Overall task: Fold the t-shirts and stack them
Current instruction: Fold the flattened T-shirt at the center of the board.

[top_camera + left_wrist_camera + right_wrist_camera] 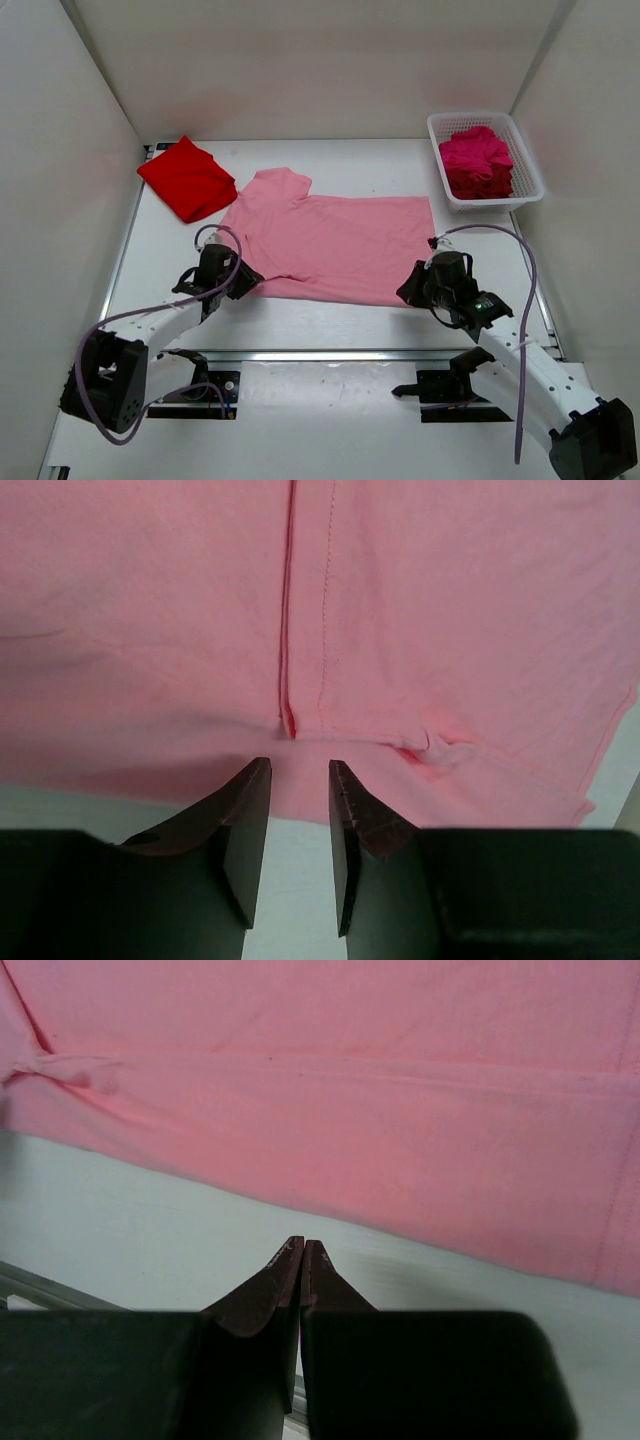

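Top view: pink shirt (335,245) flat mid-table, red shirt (188,178) folded far left, magenta shirt (478,150) on dark red shirt (480,186) in basket (531,165).

Only the wrist views show jaws: left gripper (299,765) partly open, empty, at the pink shirt's near edge. Right gripper (302,1245) closed on nothing, over bare table (150,1220).

Two white arms (160,322) with black joints, looping lilac cables (490,227), dark wedge-shaped claw fingers (245,820)
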Robot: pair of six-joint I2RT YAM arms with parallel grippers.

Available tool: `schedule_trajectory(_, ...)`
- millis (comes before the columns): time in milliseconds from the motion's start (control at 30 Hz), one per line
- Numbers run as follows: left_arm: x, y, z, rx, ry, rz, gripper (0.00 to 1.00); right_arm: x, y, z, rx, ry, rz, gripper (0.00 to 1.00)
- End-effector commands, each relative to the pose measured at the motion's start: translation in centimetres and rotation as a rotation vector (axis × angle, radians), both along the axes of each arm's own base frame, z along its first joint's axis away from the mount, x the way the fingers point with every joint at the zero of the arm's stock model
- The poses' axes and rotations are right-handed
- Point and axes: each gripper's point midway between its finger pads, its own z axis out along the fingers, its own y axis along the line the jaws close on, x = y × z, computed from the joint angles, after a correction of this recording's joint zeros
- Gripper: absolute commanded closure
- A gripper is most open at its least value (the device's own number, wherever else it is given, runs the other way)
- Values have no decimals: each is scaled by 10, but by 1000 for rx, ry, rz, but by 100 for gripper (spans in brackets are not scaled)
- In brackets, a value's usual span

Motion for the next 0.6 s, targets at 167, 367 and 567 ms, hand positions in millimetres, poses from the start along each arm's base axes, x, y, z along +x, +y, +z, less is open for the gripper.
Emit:
schedule_trajectory(167,14,-7,-2,-1,-7,34,64,3,2,8,30,-70,30,100)
schedule_trajectory(367,28,-6,3,-22,-42,82,65,2,1,12,58,-90,49,100)
schedule_trajectory(567,32,-11,11,-51,-79,93,66,-3,7,12,52,-95,68,100)
